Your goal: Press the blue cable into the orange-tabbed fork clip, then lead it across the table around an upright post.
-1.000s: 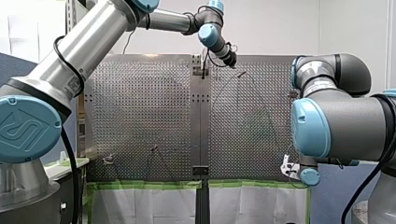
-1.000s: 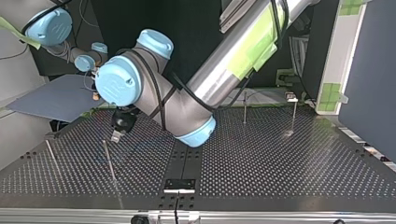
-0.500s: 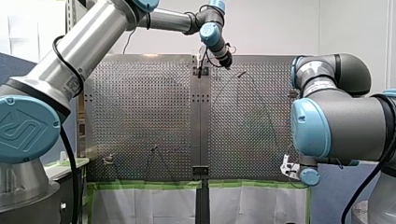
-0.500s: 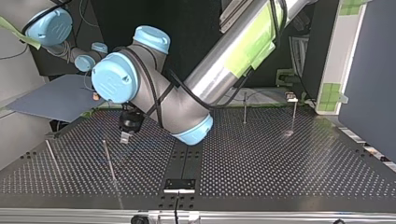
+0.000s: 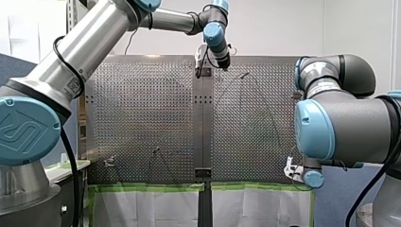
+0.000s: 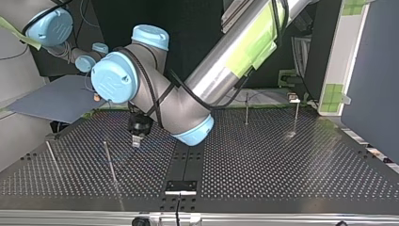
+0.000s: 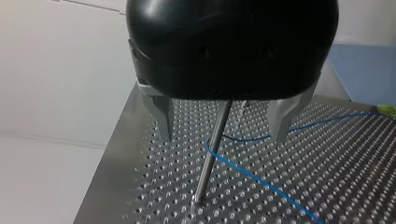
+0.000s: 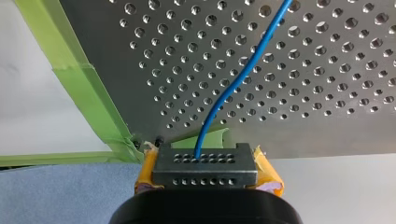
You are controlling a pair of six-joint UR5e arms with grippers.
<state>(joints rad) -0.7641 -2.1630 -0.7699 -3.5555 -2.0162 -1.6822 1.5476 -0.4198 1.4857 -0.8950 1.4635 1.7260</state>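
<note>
Curving just beside the upright post [image 7: 211,156], the blue cable [image 7: 261,181] lies on the perforated table [image 7: 350,177] under my left gripper [image 7: 222,135], whose metal fingers stand apart either side of the post. My yellow-padded right gripper [image 8: 205,170] is clamped on the cable at the table's edge.

My left end effector [image 7: 222,134] points down, fingers [image 7: 163,119] apart

Top view: my left gripper [image 6: 136,141] over the table [image 6: 282,165], 2 o'clock of the nearest post [image 6: 111,162]; two further posts [image 6: 246,109] well apart toward 3 o'clock. Left wrist view: cable [image 7: 261,179] bends beside an upright post [image 7: 212,149] ahead of the gripper. Right wrist view: cable leads ahead from the block [image 8: 205,164] held in my right gripper [image 8: 205,175].
</note>
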